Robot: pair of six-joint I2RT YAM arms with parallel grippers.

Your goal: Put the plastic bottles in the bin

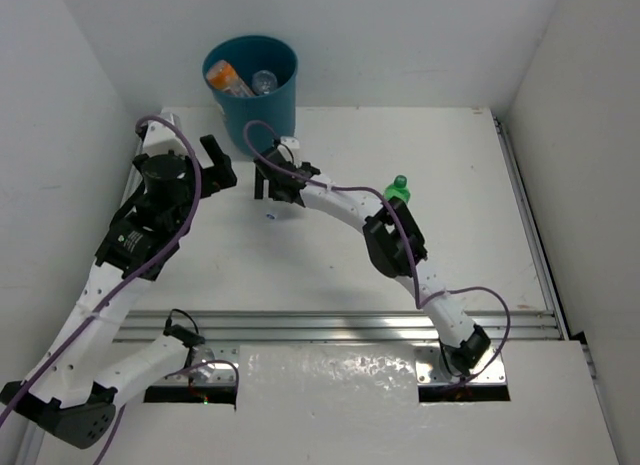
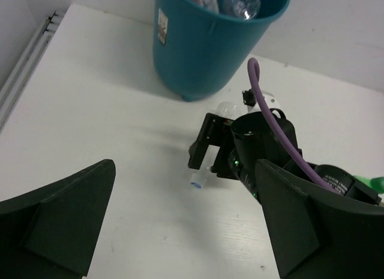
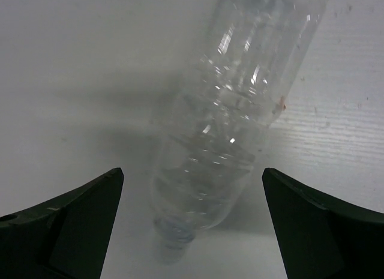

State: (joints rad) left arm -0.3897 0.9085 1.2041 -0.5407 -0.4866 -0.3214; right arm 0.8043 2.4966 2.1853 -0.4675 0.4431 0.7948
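Note:
A plain clear bottle (image 3: 234, 117) lies on the white table, its cap end pointing toward the camera. My right gripper (image 3: 192, 171) is open with one finger on each side of the bottle's neck end, not touching it. In the top view the right gripper (image 1: 272, 192) hovers over it, and only the bottle's cap (image 1: 271, 218) shows. The teal bin (image 1: 250, 105) at the back holds an orange-labelled bottle (image 1: 228, 80) and a clear bottle (image 1: 264, 82). A green bottle (image 1: 398, 190) stands behind the right arm. My left gripper (image 1: 221, 161) is open and empty, left of the bin.
The left wrist view shows the bin (image 2: 204, 57), the right gripper (image 2: 207, 148) and the bottle's cap (image 2: 197, 182) ahead of my left gripper (image 2: 186, 231). An aluminium rail (image 1: 330, 325) crosses the near table. White walls close in the sides.

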